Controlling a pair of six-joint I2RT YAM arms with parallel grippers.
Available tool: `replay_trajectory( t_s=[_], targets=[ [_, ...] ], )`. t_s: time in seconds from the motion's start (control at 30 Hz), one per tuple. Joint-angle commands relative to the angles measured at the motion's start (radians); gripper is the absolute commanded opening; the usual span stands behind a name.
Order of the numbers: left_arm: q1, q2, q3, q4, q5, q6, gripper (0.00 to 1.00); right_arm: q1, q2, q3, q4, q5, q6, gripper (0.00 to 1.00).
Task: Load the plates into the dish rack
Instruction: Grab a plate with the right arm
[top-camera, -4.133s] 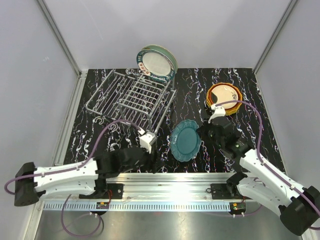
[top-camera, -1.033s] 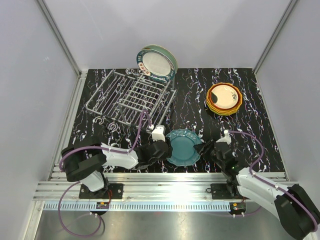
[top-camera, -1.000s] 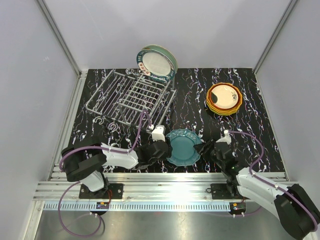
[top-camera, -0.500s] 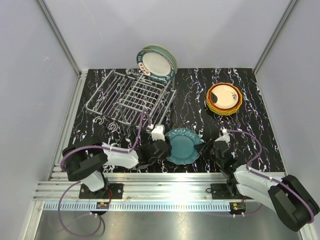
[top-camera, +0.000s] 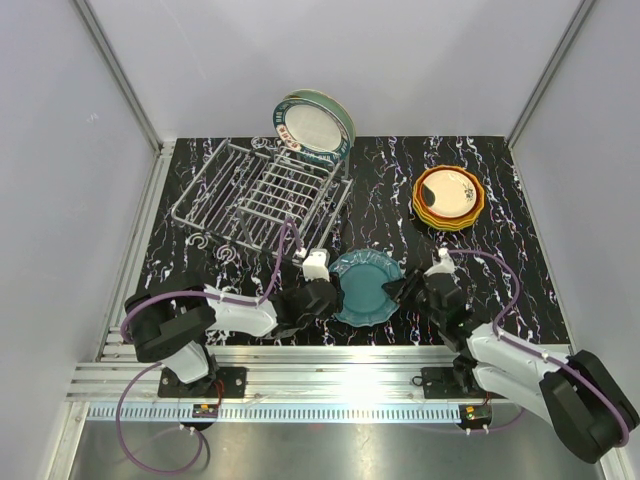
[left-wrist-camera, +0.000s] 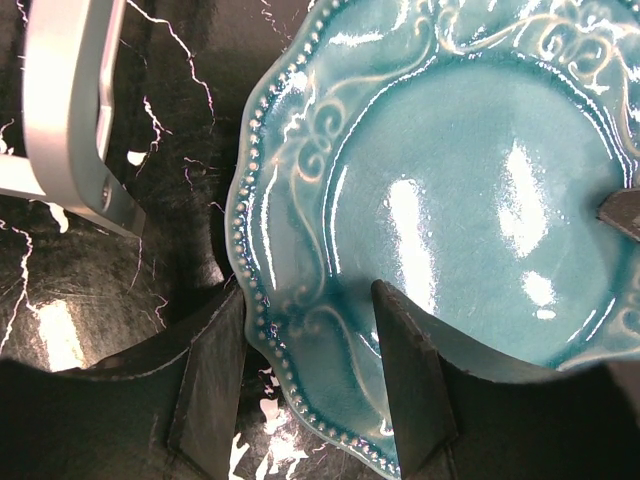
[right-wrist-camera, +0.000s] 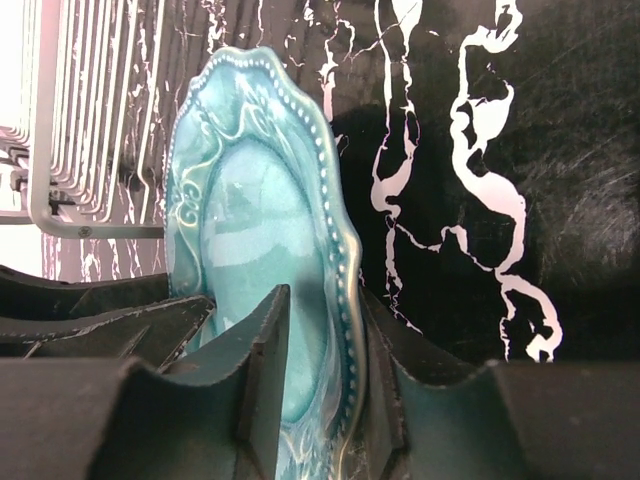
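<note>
Near centre of the table (top-camera: 380, 180): dark teal plate (top-camera: 366, 288) held at its right rim.
Its left rim is between the left gripper's open fingers, its right rim in the right gripper (top-camera: 404, 291). It is just near-right of the dish rack (top-camera: 262, 195), outside it. Stack of plates (top-camera: 449, 197) far right; cream-centred plate (top-camera: 313, 123) upright at the rack's far end.

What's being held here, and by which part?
The teal plate: the right tool pinches its beaded rim. The left tool straddles the opposite rim, but whether it grips is unclear.
</note>
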Motion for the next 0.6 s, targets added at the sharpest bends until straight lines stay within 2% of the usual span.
replay_trajectory(
  t_s=[0.0, 0.2, 0.3, 0.33, 0.4, 0.53, 0.57],
  targets=[
    [-0.036, 0.06, 0.016, 0.047, 0.256, -0.03, 0.53, 0.033, 0.019, 0.1, 0.223, -0.209, 0.042, 0.36],
    [-0.036, 0.043, 0.006, 0.064, 0.27, -0.018, 0.54, 0.031, 0.024, 0.136, 0.226, -0.234, 0.052, 0.33],
    [-0.038, 0.031, 0.005, 0.056, 0.268, -0.015, 0.59, 0.031, -0.007, 0.157, 0.178, -0.237, 0.049, 0.26],
    [-0.041, 0.021, 0.006, 0.042, 0.261, -0.01, 0.63, 0.03, -0.016, 0.172, 0.154, -0.232, 0.042, 0.2],
    [-0.046, 0.009, 0.005, 0.031, 0.252, -0.007, 0.65, 0.031, -0.05, 0.191, 0.068, -0.211, 0.023, 0.15],
    [-0.05, -0.031, 0.011, -0.001, 0.268, 0.024, 0.75, 0.031, -0.114, 0.211, -0.03, -0.175, -0.024, 0.08],
    [-0.052, -0.038, 0.017, -0.011, 0.271, 0.033, 0.86, 0.03, -0.14, 0.212, -0.065, -0.16, -0.03, 0.05]
  ],
)
